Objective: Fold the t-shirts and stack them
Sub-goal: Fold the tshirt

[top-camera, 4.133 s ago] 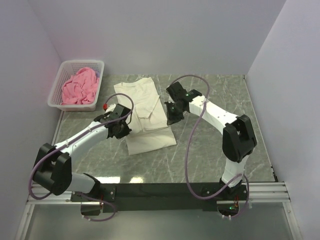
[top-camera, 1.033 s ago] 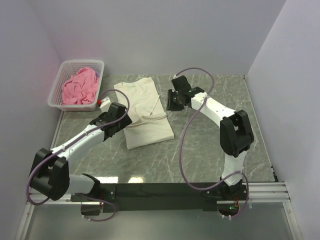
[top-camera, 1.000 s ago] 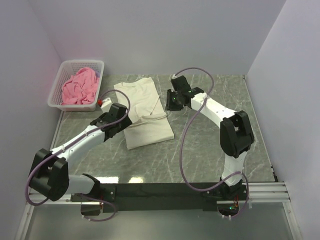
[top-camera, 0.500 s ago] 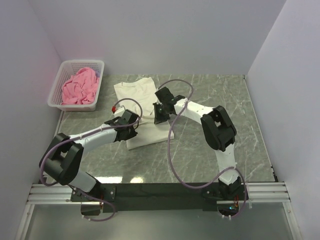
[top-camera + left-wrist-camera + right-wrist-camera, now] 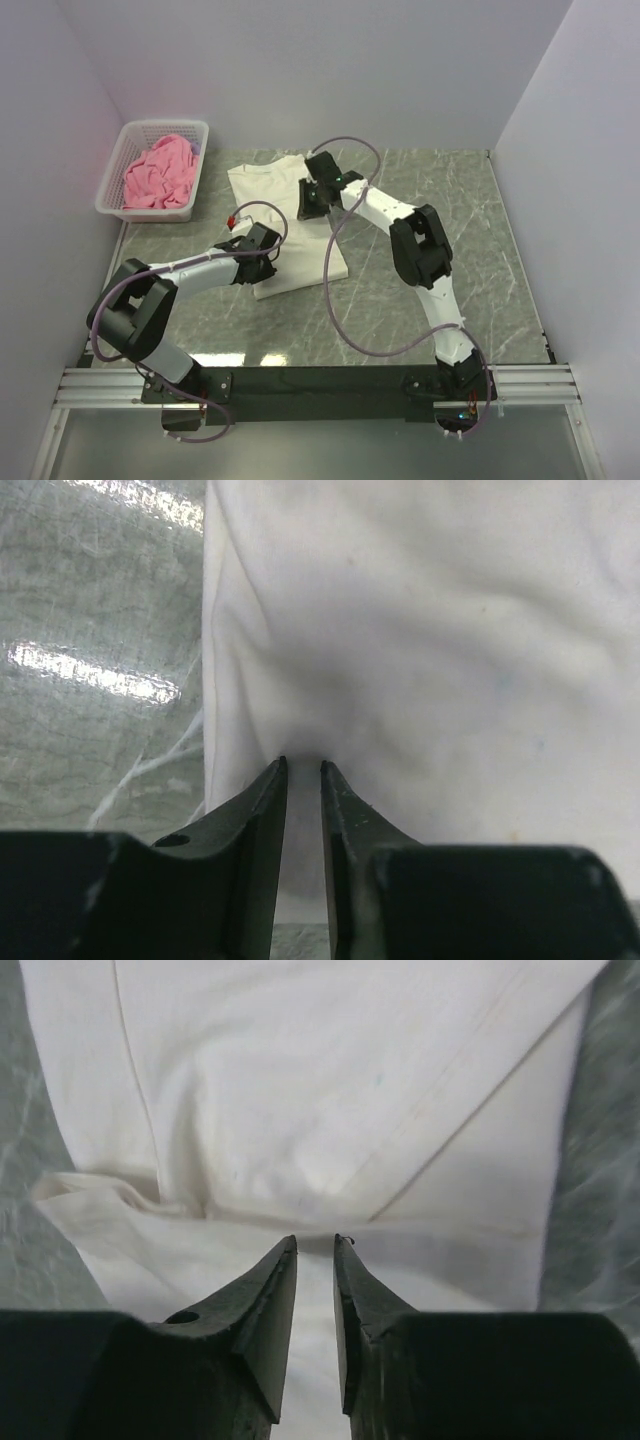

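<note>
Top: cream t-shirt (image 5: 275, 190) on my desk (image 5: 450, 250), pink t-shirt (image 5: 158, 172) in basket (image 5: 165, 125). Left hand (image 5: 260, 264) at the cream one's near-left edge, right hand (image 5: 308, 203) mid-shirt.
Left wrist: left hand (image 5: 302, 767) nearly closed, just over puckered cloth.
Right wrist: right hand (image 5: 315, 1240) a narrow slit at a fold; can't tell if it grips.

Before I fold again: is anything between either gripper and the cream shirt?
Nothing visible. The left gripper and right gripper are both over the cream t-shirt, slightly open.

The cream-white t-shirt (image 5: 268, 188) lies flat, folded narrow, while the pink t-shirt (image 5: 158, 172) sits crumpled in the basket (image 5: 165, 124).
</note>
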`<state>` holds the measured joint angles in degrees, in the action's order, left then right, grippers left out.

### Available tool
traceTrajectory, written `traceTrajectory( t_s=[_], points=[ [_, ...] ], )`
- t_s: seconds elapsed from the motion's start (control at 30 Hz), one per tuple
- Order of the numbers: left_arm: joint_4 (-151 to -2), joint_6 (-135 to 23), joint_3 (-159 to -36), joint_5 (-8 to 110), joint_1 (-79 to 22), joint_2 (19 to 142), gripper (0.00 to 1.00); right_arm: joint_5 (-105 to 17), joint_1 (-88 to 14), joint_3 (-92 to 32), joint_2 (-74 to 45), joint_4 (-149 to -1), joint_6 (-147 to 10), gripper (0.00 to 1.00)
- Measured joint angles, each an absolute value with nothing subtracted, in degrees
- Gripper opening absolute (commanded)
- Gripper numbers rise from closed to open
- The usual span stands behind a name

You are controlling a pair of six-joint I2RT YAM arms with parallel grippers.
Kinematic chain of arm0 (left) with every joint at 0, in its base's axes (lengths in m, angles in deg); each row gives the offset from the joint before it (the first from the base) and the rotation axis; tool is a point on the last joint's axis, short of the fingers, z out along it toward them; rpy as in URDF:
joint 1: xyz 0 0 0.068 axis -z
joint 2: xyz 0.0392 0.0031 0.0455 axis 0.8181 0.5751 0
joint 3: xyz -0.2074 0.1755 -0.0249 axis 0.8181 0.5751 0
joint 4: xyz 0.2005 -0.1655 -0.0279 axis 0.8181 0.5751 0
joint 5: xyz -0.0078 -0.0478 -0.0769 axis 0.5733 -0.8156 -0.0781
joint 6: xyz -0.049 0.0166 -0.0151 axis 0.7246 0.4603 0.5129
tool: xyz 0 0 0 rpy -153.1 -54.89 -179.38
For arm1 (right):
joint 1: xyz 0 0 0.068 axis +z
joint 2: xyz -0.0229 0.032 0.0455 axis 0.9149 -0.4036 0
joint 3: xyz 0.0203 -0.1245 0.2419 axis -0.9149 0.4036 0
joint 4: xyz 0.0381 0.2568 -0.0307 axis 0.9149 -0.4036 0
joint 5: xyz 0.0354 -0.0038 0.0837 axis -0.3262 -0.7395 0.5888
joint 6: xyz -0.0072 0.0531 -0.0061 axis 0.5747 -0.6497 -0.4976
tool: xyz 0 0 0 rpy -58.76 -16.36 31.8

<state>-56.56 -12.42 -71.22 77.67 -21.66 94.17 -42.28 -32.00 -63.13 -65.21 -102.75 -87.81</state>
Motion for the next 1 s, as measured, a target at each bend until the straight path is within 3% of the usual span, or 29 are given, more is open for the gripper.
traceTrajectory(
  t_s=[0.23,0.63,1.0],
  points=[
    [-54.8,-12.6,-72.2,78.4,-21.7,93.9,0.32,-41.8,-37.0,-67.9,-66.8,-102.3,-88.2,0.36],
    [-54.9,-16.6,-81.5,79.9,-29.4,94.6,0.24,-30.1,-38.2,-34.2,-41.0,-92.6,-89.8,0.36],
    [-56.0,-19.9,-94.2,79.2,-36.4,111.5,0.21,-25.9,-38.1,-17.5,-36.9,-88.6,-90.6,0.36]
  ],
)
